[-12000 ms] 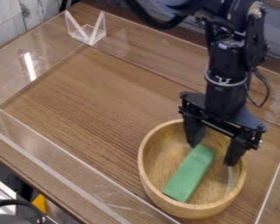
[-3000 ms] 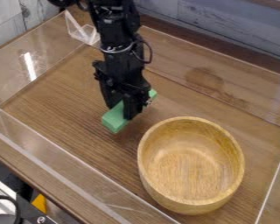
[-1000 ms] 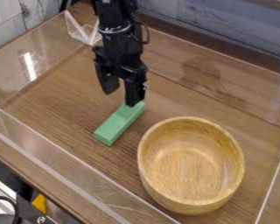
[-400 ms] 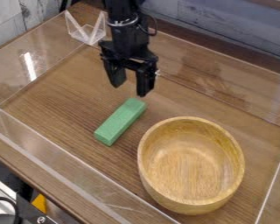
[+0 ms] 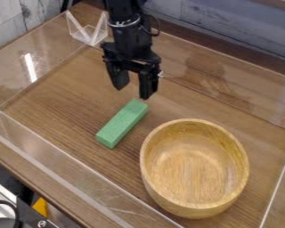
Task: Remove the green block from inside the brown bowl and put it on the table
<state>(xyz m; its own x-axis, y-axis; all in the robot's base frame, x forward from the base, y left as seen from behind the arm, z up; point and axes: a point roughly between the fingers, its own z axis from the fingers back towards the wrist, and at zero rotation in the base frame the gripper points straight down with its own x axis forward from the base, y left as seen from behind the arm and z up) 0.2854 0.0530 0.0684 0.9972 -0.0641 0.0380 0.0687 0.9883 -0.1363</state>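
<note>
Here the tabletop (image 5: 61, 98), brown with a wood grain, fills most of the view and is bounded by a clear wall (image 5: 38, 53) along its edges. The arm (image 5: 125, 22), black, comes down from the top of the view with its gripper (image 5: 131, 84) pointing straight down; its 2 jaws are spread apart with nothing between them, and they hang above the bare wood, just beyond the far end of the block. The bowl (image 5: 195, 205), round and light brown with a thick rim and visible grain, sits on the tabletop at the lower right and holds nothing. The block (image 5: 121, 123), a bright green bar, lies flat on the tabletop just left of the bowl, close to its rim but apart from it. Its long axis runs diagonally, with the far end toward the gripper and the near end toward the lower left. No part of the gripper touches the block.
</note>
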